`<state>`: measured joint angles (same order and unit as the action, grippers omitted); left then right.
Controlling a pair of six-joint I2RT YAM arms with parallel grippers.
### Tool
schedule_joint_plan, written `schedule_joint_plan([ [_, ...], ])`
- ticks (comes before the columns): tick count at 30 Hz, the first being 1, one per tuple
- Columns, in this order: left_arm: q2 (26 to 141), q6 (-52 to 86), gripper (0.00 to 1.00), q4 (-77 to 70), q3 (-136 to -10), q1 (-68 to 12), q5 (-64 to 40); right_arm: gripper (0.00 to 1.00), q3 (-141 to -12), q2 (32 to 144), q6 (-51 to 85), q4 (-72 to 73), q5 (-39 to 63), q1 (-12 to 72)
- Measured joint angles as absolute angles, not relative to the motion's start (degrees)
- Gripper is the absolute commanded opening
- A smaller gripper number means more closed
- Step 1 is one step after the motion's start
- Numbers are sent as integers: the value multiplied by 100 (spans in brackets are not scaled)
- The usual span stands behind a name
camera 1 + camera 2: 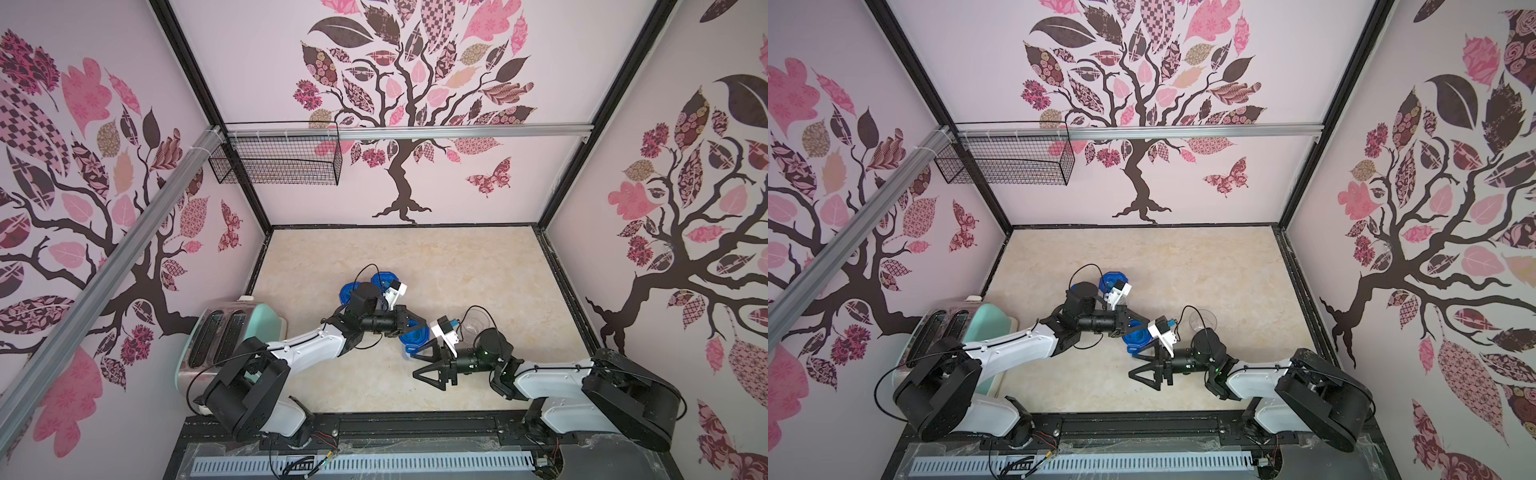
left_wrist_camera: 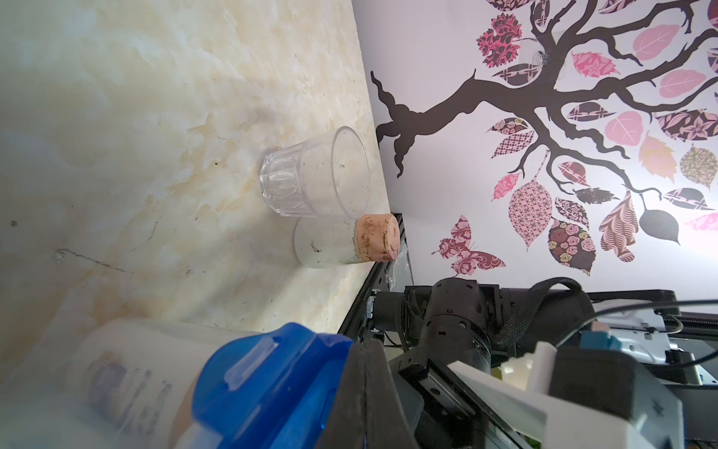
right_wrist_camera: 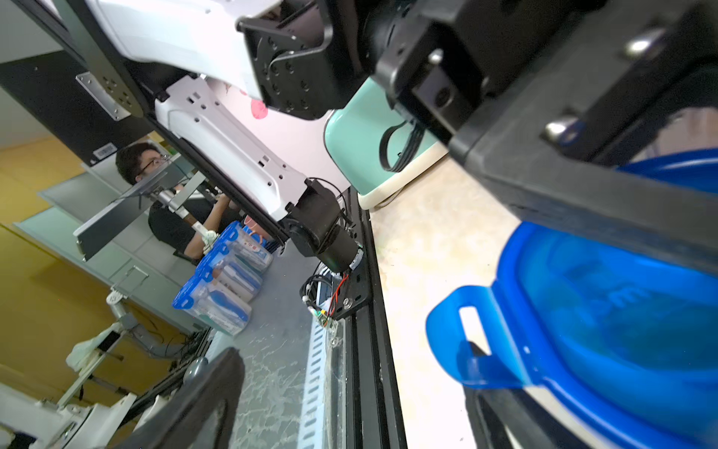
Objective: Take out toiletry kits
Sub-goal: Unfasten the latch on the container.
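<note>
Blue clip lids sit on three clear jars on the pale stone table (image 1: 436, 257). The back jars (image 1: 348, 291) are partly hidden by the left arm (image 1: 307, 349). The third jar (image 1: 413, 341) stands near the middle, between the two grippers. The toiletry kit (image 2: 124, 383) is inside that jar. In the left wrist view it shows only as blurry blue and white shapes behind the clear wall, so its pieces cannot be told apart.

The left gripper (image 1: 420, 323) has its fingers pressed together and lies on top of the jar's lid (image 3: 606, 303). Whether it pinches a bit of the lid cannot be seen. The right gripper (image 1: 415, 365) is spread wide at the front side of the jar and holds nothing. In the right wrist view one of its fingers (image 3: 493, 423) is just beside a blue clip (image 3: 476, 342) on the lid's edge.

The step looks like getting the lid off. It is an early step, since the lid is on and the kit is shut in. To do it well, the left gripper should press the jar down so it cannot slide or tip. The right gripper should catch only the clip, by its free end, and swing it up and away from the jar. A slow pull seems best, as the jar looks light and smooth. The drinking glass (image 2: 314, 175) and the corked bottle (image 2: 342, 243) stand close together on the right side, so the right arm (image 1: 552, 378) should not bump them.
</note>
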<state>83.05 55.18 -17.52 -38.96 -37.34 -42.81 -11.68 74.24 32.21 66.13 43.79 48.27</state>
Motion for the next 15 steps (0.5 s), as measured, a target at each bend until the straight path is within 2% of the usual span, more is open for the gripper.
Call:
schedule_joint_plan([
  [8, 8239, 5166, 0, -950, -4261, -3800, -4097, 91, -1208, 6980, 2596, 5800, 4486, 4827],
  [15, 8007, 4718, 8, 513, -4864, -3809, -3776, 93, -1623, 6401, 2119, 4576, 4482, 4831],
])
